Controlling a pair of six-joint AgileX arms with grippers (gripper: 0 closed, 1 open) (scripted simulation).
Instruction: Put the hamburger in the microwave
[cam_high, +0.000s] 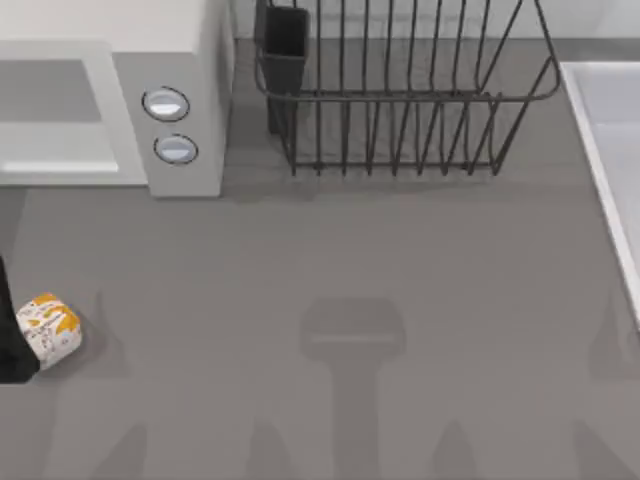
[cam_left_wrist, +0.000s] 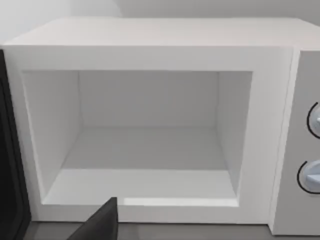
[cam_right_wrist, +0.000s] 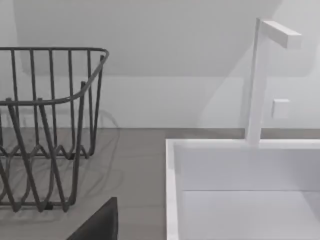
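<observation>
Presently, your inventory stands thus.

Item: left claw (cam_left_wrist: 102, 222), a dark wedge of it low in the left wrist view. You cannot tell whether it is clenched or released.

Item: large white boxy microwave (cam_high: 185, 60), its pale cavity square ahead of the left claw. Its mouth stands open and unobstructed, likely so the load can go straight in. Two round silver-blue knobs (cam_high: 166, 104) sit stacked on its panel, off to one side of the claw's line.

Item: small rounded hamburger in white paper with orange marks (cam_high: 48, 328), on the grey table (cam_high: 350, 260) well short of the microwave. It touches a dark shape (cam_high: 10, 330) at the top view's left edge. Judged: not yet delivered.

Item: right claw (cam_right_wrist: 102, 220), idle, state likewise untellable. Before it are the dark wire dish rack (cam_right_wrist: 50, 125) and the white sink basin (cam_right_wrist: 172, 175) with its squared white faucet (cam_right_wrist: 257, 80).
</observation>
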